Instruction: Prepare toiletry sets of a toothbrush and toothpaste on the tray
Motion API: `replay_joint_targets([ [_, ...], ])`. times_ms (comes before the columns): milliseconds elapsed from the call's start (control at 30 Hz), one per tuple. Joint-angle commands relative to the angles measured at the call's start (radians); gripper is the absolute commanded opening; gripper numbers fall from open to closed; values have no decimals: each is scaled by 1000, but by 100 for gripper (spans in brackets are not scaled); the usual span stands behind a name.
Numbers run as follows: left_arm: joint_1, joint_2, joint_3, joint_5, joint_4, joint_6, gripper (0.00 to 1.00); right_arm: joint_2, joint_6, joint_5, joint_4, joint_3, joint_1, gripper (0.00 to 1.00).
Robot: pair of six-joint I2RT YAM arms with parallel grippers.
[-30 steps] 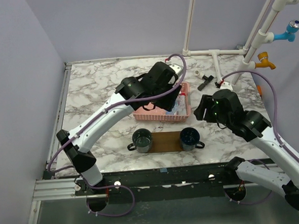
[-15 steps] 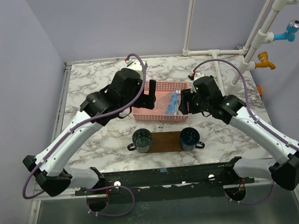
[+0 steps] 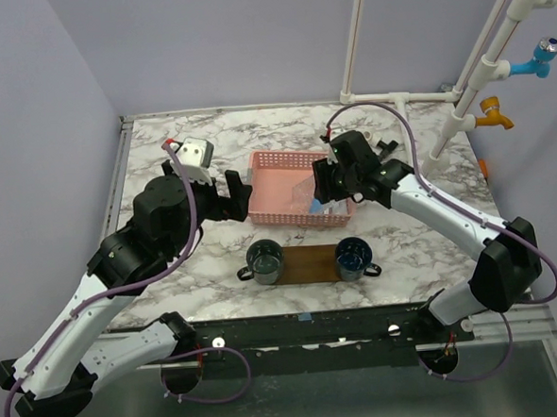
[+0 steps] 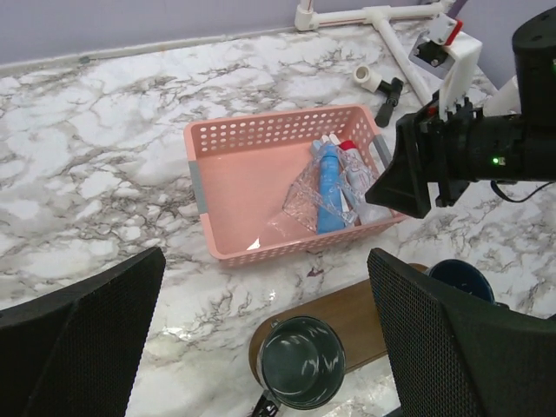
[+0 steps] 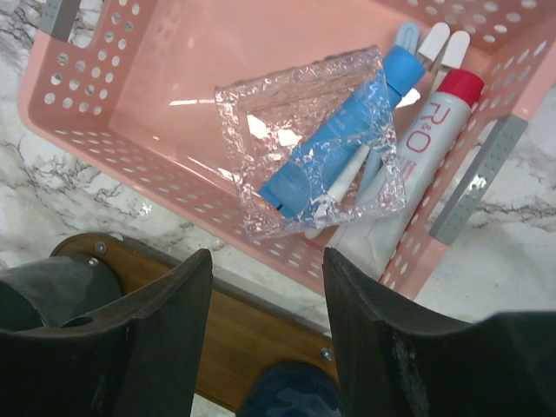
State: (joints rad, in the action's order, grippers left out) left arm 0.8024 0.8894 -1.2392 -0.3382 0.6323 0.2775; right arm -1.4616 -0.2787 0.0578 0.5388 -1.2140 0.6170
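The toothpaste (image 5: 423,163), a white tube with a red cap, lies along the right wall of a pink basket (image 5: 130,104). Two white toothbrush (image 5: 453,49) ends show beside its cap. A blue tube (image 5: 343,148) lies partly under a crumpled clear bag (image 5: 295,113). My right gripper (image 5: 267,261) hangs open over the basket's near right rim (image 3: 323,194), nothing between its fingers. My left gripper (image 4: 265,261) stands wide open and empty, left of the basket (image 3: 237,194). The brown tray (image 3: 310,262) lies in front of the basket.
Two dark cups (image 3: 265,260) (image 3: 354,258) stand on the tray's two ends. White pipes (image 3: 400,102) and small black parts (image 3: 385,146) lie at the back right. A raised rail (image 3: 117,195) borders the table's left edge.
My left arm has drawn back from over the basket to its left side and opened its jaws wide. My right arm has swung in over the basket's right part.
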Motion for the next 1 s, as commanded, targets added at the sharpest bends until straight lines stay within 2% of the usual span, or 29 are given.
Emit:
replay_joint_targets([
  [0,-4,-18,33,-10,26,-74,99,-55,46,12,-35,-55,-8,55],
  [300,-11,-54,156,-33,3,-95,99,-151,58,23,-29,-75,-23,49],
  [533,-36,-38,235,-45,-59,-103,96,-222,74,47,-25,-108,-28,49],
  [767,-74,-104,334,-31,-153,-92,96,-277,109,62,-7,-154,-37,48],
  [967,-80,-126,353,-60,-157,-97,96,-307,120,54,2,-159,-38,47],
])
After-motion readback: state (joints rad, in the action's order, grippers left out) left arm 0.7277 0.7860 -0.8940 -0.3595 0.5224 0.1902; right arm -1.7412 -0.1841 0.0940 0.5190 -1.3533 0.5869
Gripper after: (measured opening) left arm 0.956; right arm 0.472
